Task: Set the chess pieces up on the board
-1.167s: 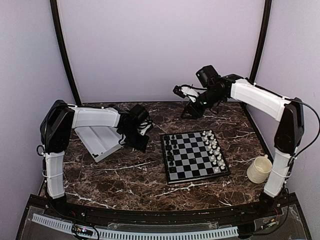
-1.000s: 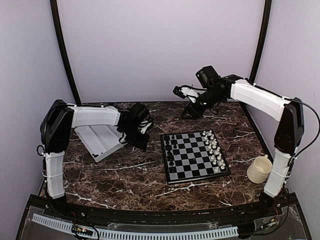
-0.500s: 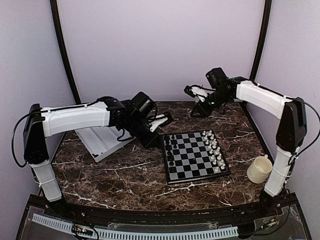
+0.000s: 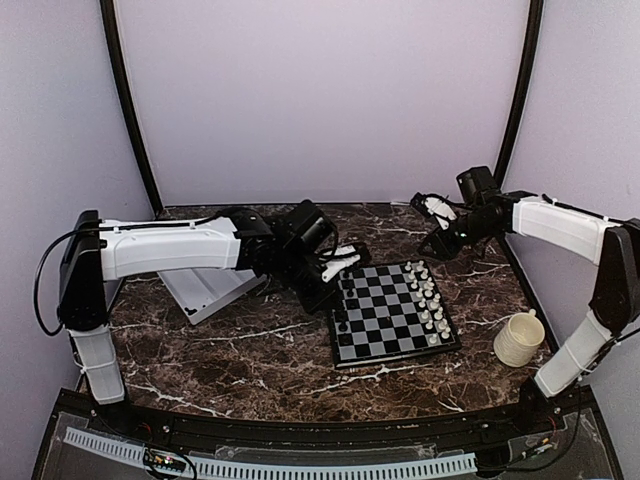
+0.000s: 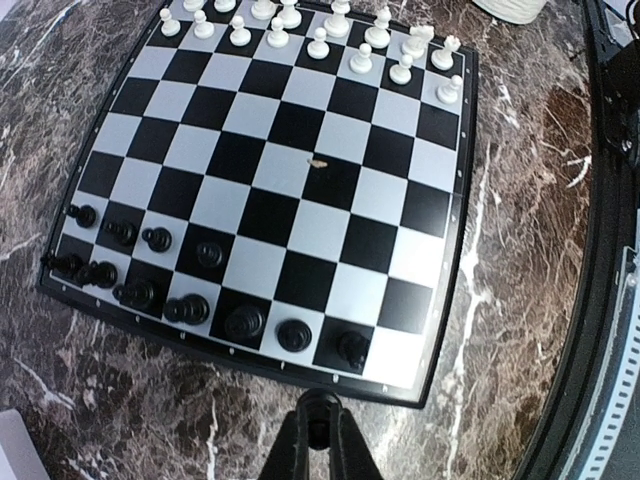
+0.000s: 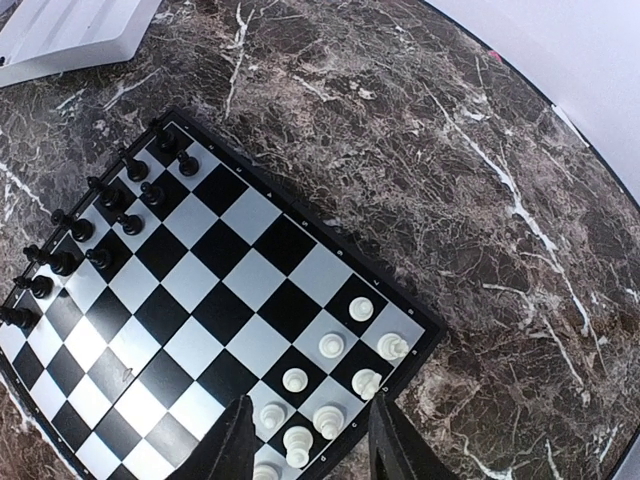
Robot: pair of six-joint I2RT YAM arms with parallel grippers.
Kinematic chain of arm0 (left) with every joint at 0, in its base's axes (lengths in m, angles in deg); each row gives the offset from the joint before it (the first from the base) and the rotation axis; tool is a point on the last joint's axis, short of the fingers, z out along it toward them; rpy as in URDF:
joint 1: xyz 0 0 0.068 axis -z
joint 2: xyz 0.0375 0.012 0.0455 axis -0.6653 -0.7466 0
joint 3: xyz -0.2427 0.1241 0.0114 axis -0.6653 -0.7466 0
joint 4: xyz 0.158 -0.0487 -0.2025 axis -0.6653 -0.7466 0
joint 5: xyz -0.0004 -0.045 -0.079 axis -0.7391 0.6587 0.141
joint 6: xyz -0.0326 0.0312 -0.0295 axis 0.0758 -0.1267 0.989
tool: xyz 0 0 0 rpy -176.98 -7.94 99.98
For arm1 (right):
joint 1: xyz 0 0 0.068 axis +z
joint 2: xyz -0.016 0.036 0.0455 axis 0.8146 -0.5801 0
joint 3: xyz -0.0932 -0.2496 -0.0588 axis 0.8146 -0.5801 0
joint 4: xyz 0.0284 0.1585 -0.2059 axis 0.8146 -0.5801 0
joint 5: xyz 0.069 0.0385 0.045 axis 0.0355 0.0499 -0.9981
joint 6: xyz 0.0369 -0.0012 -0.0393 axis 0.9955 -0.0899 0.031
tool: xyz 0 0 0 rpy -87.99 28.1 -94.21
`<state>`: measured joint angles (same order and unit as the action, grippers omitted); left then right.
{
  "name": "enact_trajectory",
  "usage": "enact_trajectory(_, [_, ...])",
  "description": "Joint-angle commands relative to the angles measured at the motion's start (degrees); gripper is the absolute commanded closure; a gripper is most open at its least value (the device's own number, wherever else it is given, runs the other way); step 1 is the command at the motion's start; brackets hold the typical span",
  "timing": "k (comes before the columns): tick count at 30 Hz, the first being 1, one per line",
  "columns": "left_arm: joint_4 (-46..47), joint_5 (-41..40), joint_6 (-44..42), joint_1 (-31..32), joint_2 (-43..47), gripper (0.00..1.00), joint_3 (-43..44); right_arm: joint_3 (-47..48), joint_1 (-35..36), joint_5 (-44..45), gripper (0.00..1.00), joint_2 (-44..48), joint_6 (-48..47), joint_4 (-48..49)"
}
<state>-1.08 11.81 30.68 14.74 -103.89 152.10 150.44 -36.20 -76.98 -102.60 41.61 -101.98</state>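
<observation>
One cream cup (image 4: 518, 338) sits near the table's (image 4: 250, 350) right edge. The board (image 4: 392, 308) lies mid-table, with black chess pieces (image 4: 343, 310) along its left edge and white chessmen (image 4: 428, 295) along its right. The left gripper (image 5: 318, 405), fingers pinched together, hangs at that left edge. The right gripper (image 6: 310, 410), fingers parted and empty, hovers past the far-right corner.

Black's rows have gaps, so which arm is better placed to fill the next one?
Left arm, probably: its shut jaws hang off the board's edge by the black pieces; the right arm's open jaws sit by the white pieces.
</observation>
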Motion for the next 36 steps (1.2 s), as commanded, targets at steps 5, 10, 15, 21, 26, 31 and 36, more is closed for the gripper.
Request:
enact_trajectory(5, [-3.60, -5.85, 1.22, 0.95, -12.51, 1.00, 17.10, -1.23, -0.42, -1.96, 0.60, 2.78, -0.28, 5.92])
enact_trajectory(10, [-10.67, -7.45, 1.43, 1.01, -20.27, 1.00, 27.31, -2.36, -0.42, -2.37, 0.60, 3.41, -0.80, 6.47])
enact_trajectory(15, [-14.73, -5.90, 1.02, 1.08, -23.21, 1.00, 30.39, -2.96, -0.38, -2.65, 0.60, 3.89, -1.10, 6.67])
enact_trajectory(21, [-17.14, -6.36, 0.65, 1.04, -25.87, 0.99, 33.17, -2.99, -0.37, -3.03, 0.59, 3.42, -1.22, 6.51])
enact_trajectory(26, [-17.69, -6.32, 0.52, 1.03, -27.03, 0.99, 33.86, -2.99, -0.41, -3.07, 0.59, 3.27, -1.30, 6.53])
enact_trajectory(31, [-18.04, -6.62, 0.05, 1.03, -28.32, 0.98, 34.75, -3.07, -0.39, -3.05, 0.59, 3.24, -1.38, 6.50])
enact_trajectory(36, [-18.29, -6.18, -0.04, 1.03, -29.15, 0.97, 35.52, -3.16, -0.42, -2.99, 0.59, 3.18, -1.45, 6.52])
